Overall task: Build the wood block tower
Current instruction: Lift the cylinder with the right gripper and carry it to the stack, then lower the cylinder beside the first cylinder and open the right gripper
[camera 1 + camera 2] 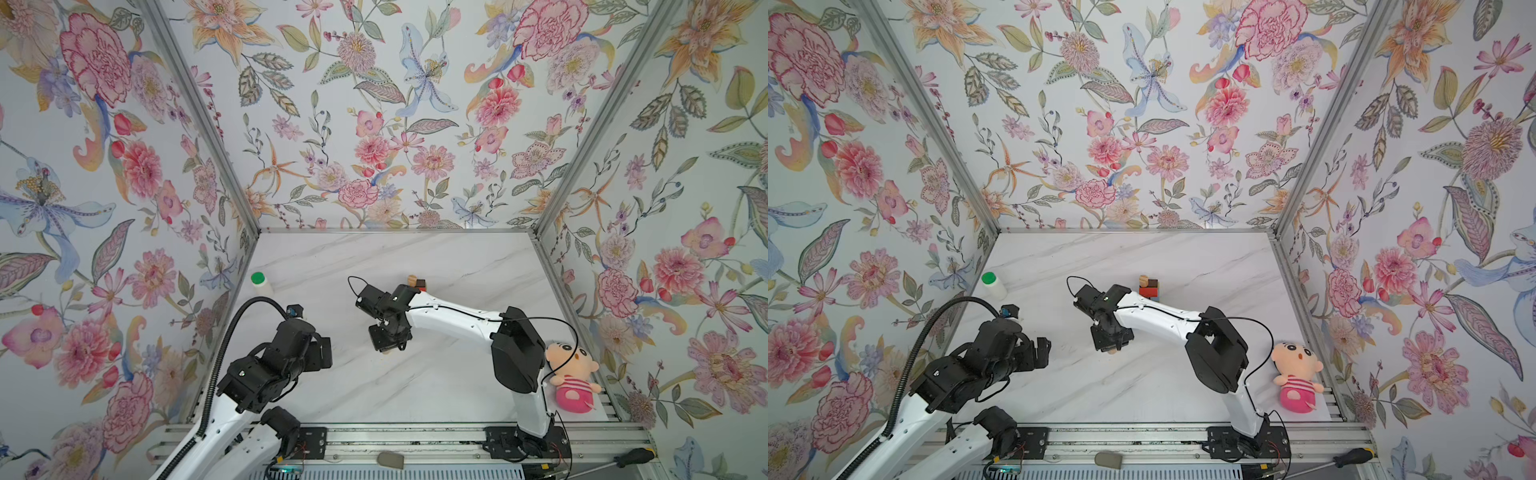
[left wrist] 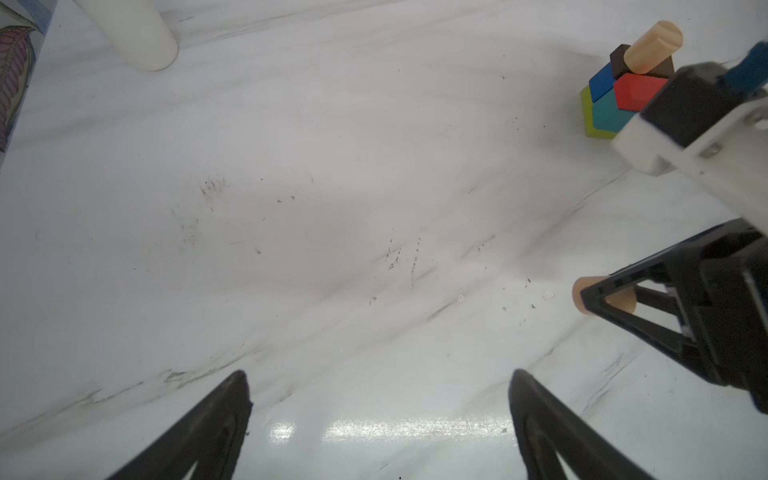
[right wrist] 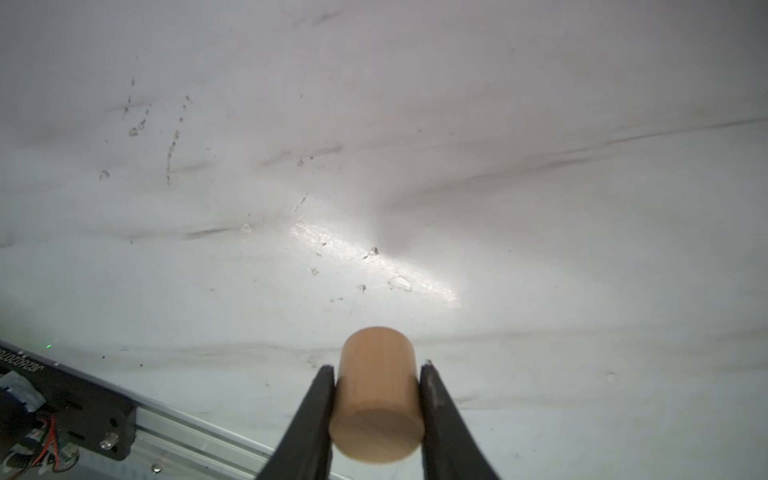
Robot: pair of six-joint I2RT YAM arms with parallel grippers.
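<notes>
The wood block tower stands at the back of the marble table, and in both top views my right arm partly hides it. It has lime-green, teal and blue blocks low, then red and dark brown, with a tan rounded piece standing on top. My right gripper is shut on a second tan cylinder, low over the table's middle. My left gripper is open and empty, held above the left of the table.
A green-capped white bottle stands by the left wall. A pink plush doll lies at the front right corner beside my right arm's base. An aluminium rail runs along the front edge, with a screwdriver on its right end.
</notes>
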